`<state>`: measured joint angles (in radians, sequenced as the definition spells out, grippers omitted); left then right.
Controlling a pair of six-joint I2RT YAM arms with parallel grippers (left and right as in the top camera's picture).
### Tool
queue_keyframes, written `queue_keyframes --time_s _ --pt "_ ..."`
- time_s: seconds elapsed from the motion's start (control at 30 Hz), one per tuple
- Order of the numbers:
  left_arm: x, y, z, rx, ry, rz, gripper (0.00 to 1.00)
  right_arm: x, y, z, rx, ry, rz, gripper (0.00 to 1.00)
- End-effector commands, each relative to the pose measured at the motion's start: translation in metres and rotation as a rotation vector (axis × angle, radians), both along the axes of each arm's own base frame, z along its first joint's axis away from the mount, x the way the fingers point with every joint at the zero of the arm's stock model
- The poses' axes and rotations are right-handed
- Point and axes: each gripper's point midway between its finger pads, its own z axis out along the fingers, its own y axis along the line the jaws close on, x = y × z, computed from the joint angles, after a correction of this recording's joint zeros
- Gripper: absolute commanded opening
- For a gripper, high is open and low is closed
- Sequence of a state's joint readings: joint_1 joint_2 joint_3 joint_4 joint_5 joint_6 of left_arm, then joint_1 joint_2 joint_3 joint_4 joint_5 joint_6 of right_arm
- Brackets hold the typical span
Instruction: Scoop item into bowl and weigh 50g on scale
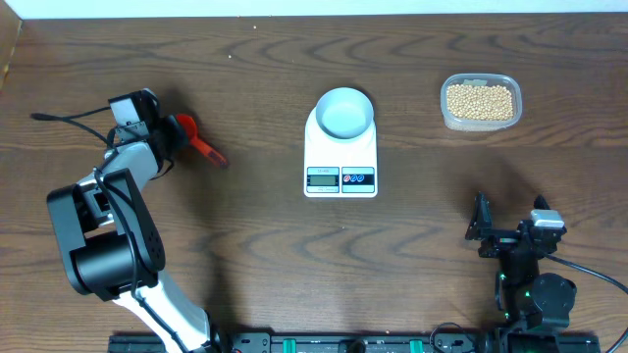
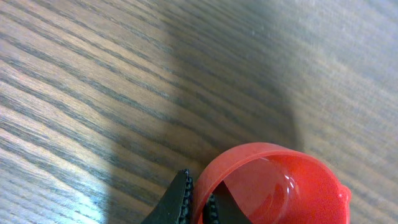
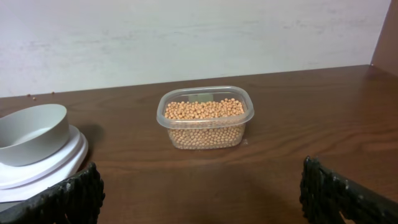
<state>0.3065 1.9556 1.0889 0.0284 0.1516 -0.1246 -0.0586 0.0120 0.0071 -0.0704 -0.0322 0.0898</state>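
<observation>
Plainly the left gripper [image 2: 198, 202] is clamped on the red scoop's [image 2: 273, 186] rim. It should hold the cup level while crossing to the beans [image 1: 479, 101] in the far-right tub [image 1: 444, 103], passing clear of the bowl [image 1: 343, 113] on the scale [image 1: 324, 157]. Its arm folds at table-left, wrist low. The right gripper [image 3: 202, 193] rests, jaws wide apart.
</observation>
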Motion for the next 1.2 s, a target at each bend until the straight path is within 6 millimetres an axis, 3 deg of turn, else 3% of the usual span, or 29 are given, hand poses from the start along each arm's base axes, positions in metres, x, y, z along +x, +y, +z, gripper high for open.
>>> queue_keyframes --time_s 0.0,0.23,0.47,0.57,0.87,1.17 --pt "0.01 0.005 0.019 -0.077 -0.07 0.123 0.07 0.0 0.001 -0.001 -0.01 0.001 0.005 0.99" --pt "0.02 -0.002 0.092 -0.189 -0.247 0.248 0.07 0.0 0.001 -0.001 -0.01 0.001 0.005 0.99" --pt "0.024 -0.051 0.173 -0.326 -0.414 0.213 0.07 0.0 0.001 -0.001 -0.01 0.001 0.005 0.99" --pt "0.025 -0.071 0.19 -0.37 -0.447 0.201 0.07 0.0 0.001 -0.001 -0.01 0.001 0.005 0.99" --pt "0.028 -0.118 0.198 -0.525 -0.445 0.217 0.07 0.0 0.001 -0.001 -0.01 0.001 0.005 0.99" --pt "0.028 -0.151 0.199 -0.561 -0.428 0.167 0.07 0.0 -0.001 0.003 0.007 -0.015 -0.007 0.99"
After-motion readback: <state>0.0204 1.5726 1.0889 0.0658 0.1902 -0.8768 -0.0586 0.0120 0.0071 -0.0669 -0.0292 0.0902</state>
